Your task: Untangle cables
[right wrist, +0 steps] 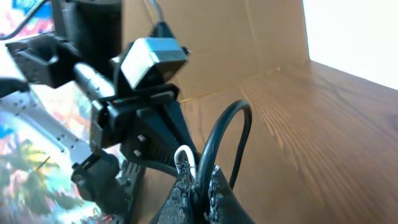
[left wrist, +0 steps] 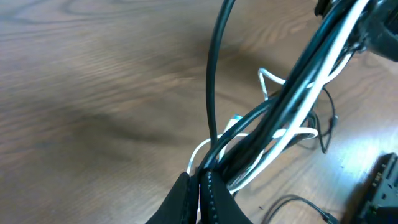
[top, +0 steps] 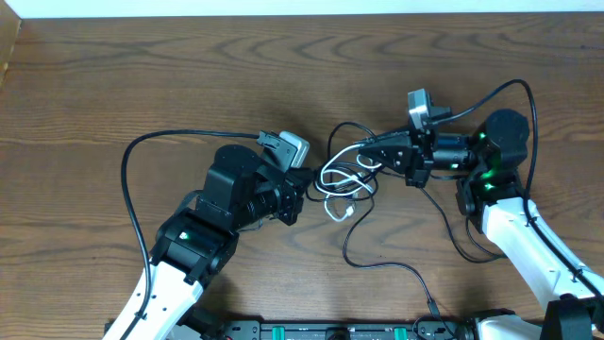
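Observation:
The cables (top: 344,179) hang as a knot of black and white loops above the middle of the wooden table, between the two arms. One black cord (top: 387,264) trails from the knot toward the front edge. My left gripper (top: 308,185) presses into the knot's left side. In the left wrist view it (left wrist: 199,190) is shut on a bundle of black cables (left wrist: 292,93) and a white cable (left wrist: 273,144), which stretch up to the right. My right gripper (top: 364,155) holds the knot's upper right. In the right wrist view it (right wrist: 199,180) is shut on a black cable (right wrist: 214,140) and a white loop (right wrist: 185,155).
A thick black arm wire (top: 127,179) arcs left of the left arm, and another (top: 525,94) arcs over the right arm. A cardboard wall (top: 8,47) stands at the far left edge. A black rail (top: 349,331) runs along the front edge. The left arm's camera (right wrist: 152,57) looms close ahead of the right gripper.

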Controlling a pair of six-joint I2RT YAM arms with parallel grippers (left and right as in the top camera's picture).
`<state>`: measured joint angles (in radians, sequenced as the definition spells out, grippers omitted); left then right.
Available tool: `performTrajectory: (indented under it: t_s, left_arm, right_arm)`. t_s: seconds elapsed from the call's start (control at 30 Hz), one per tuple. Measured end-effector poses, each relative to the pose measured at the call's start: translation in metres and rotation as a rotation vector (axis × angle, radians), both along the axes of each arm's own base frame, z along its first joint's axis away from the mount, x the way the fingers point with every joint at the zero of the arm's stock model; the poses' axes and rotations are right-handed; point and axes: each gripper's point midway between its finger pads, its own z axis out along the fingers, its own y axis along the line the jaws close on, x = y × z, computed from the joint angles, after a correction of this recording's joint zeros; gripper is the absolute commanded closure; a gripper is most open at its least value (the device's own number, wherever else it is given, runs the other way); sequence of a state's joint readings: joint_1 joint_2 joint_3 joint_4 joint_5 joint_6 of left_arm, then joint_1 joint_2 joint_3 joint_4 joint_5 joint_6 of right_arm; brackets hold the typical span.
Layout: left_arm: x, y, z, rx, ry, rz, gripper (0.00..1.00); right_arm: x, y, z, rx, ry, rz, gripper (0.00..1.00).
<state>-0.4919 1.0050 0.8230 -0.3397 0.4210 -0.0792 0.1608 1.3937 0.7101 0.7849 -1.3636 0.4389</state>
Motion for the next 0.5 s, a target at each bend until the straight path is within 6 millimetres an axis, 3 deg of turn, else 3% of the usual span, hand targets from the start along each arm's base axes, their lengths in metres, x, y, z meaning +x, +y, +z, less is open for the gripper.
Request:
performTrajectory:
  t_s: [0.5]
  left_arm:
    - [-0.014, -0.013, 0.005, -0.06, 0.03, -0.096, 0.91]
  right_arm:
    - [-0.01, -0.001, 0.019, 0.028, -0.032, 0.041, 0.99]
